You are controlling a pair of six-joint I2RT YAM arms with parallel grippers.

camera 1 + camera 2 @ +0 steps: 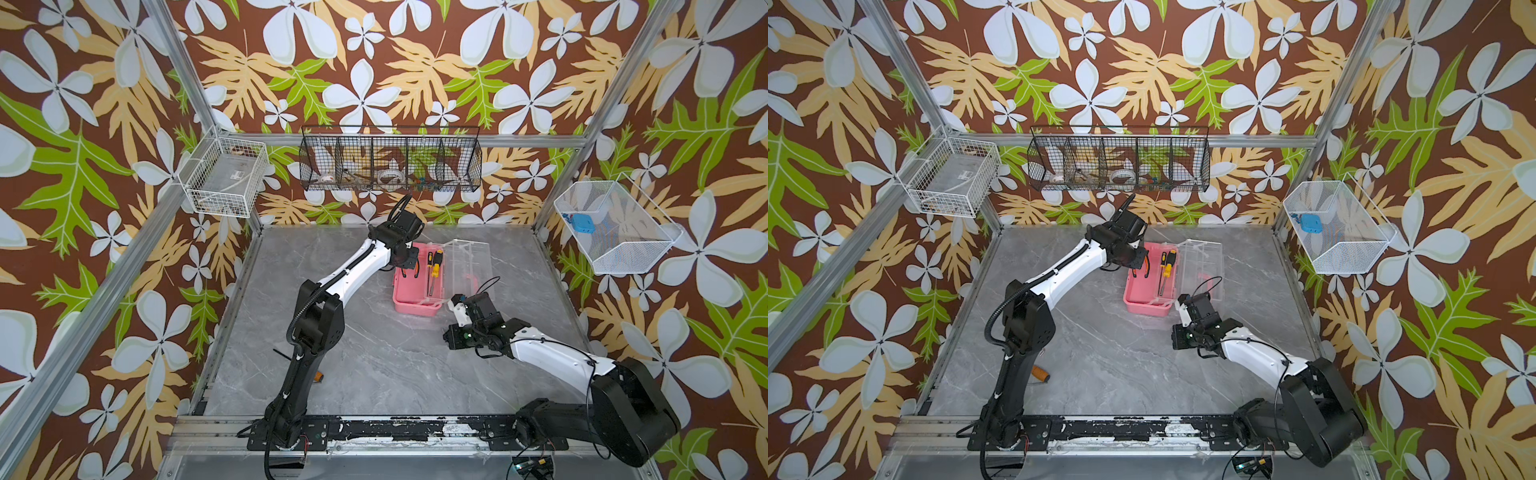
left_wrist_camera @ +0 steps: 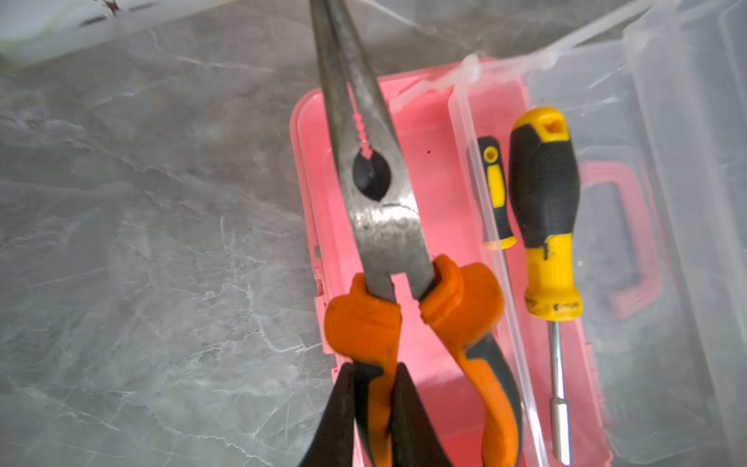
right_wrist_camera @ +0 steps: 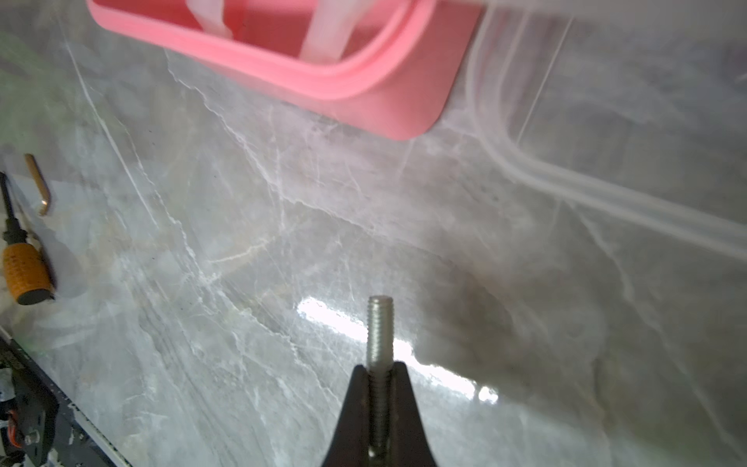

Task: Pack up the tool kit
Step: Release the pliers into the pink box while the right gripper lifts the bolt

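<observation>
Loading step: the left gripper (image 2: 374,404) is clamped on the long-nose pliers (image 2: 380,226), over the open pink case (image 2: 307,161) beside two screwdrivers (image 2: 545,194); next, lower and release. The right gripper (image 3: 380,388) pinches what looks like a threaded bolt (image 3: 380,327) near the case

A compartmented black wire basket (image 1: 457,166) is being carried on the floral-papered back wall (image 1: 374,62). A white wire basket (image 1: 216,203) is being hung at the left and a white mesh basket (image 1: 631,253) at the right, a blue object (image 1: 580,222) being kept in the latter.
</observation>
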